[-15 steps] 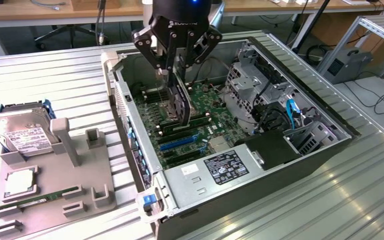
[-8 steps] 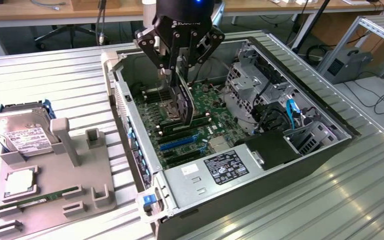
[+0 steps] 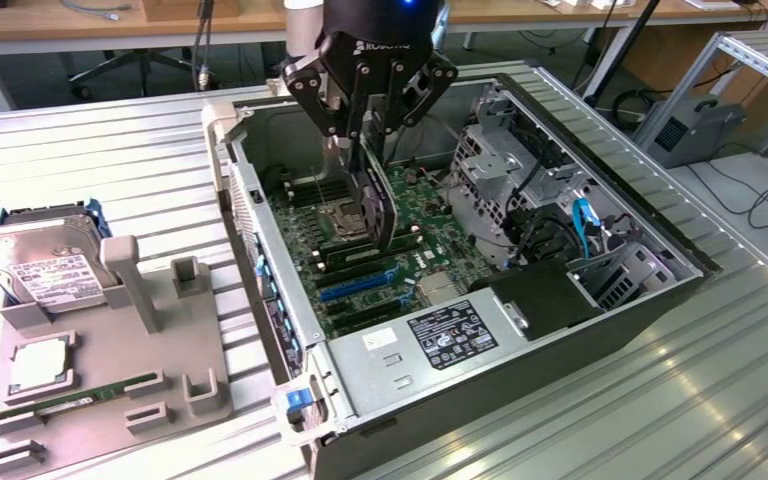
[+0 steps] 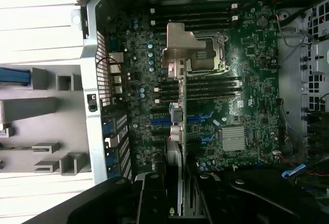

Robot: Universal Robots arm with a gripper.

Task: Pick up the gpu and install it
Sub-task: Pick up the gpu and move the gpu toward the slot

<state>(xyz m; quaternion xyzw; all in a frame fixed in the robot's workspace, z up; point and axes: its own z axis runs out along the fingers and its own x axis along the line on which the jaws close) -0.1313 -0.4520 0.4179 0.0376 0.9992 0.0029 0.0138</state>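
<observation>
Pinching the gpu (image 3: 381,205) by its upper edge in the claw (image 3: 371,132), on edge and upright. Hanging it inside the open computer case (image 3: 267,290), over the motherboard (image 3: 418,225), near the CPU socket (image 4: 203,54); not managing to tell whether its lower edge is touching. Noting 1 hard drive (image 3: 40,268) sitting in the grey holder (image 3: 157,370) on the bench (image 3: 104,160), at the exterior view's left, well apart.

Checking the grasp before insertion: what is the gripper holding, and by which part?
The gpu, pinched at its upper edge by the gripper, hanging over the motherboard.
</observation>
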